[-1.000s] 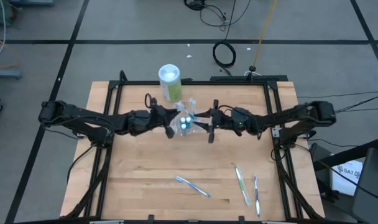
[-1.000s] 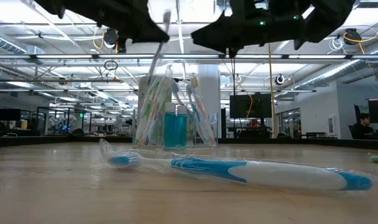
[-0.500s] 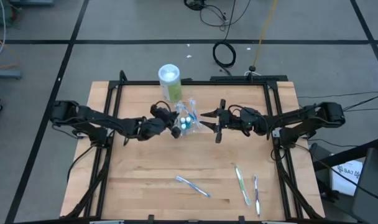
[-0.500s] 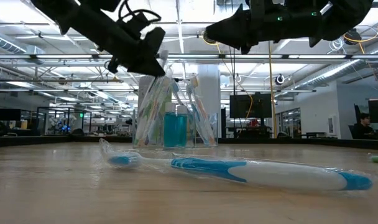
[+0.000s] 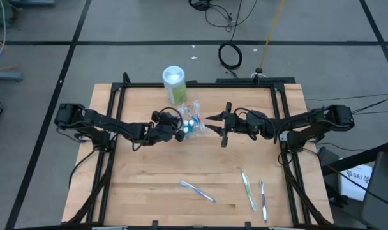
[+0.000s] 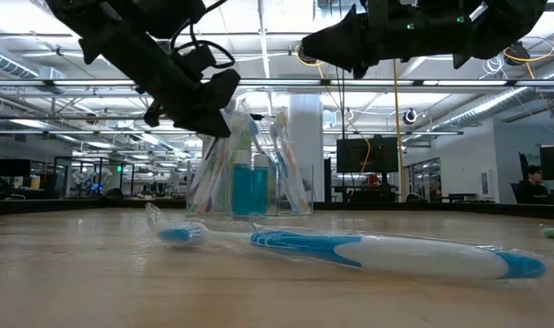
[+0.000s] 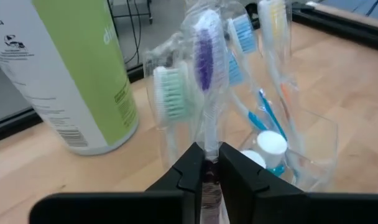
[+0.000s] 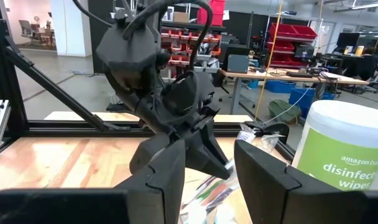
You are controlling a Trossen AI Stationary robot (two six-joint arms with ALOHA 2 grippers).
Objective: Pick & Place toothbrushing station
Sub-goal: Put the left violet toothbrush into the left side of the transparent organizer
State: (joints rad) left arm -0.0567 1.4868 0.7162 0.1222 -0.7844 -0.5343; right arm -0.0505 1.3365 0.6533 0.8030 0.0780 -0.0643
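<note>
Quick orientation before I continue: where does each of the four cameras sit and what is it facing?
High: overhead, facing straight down; both arms, clear container.
Low: table height, facing across; toothbrush lying nearest, arms above.
Left wrist: behind left pincer, shut on purple-bristled toothbrush.
Right wrist: behind open right pincer, facing the left arm.
Shared: both wrist views show the green-and-white canister.

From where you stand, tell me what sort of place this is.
Most likely a robotics lab or workshop in an open-plan industrial office: a wooden table on bare concrete, shelves of red parts bins, desks with monitors and exposed ceiling ducts behind.
</note>
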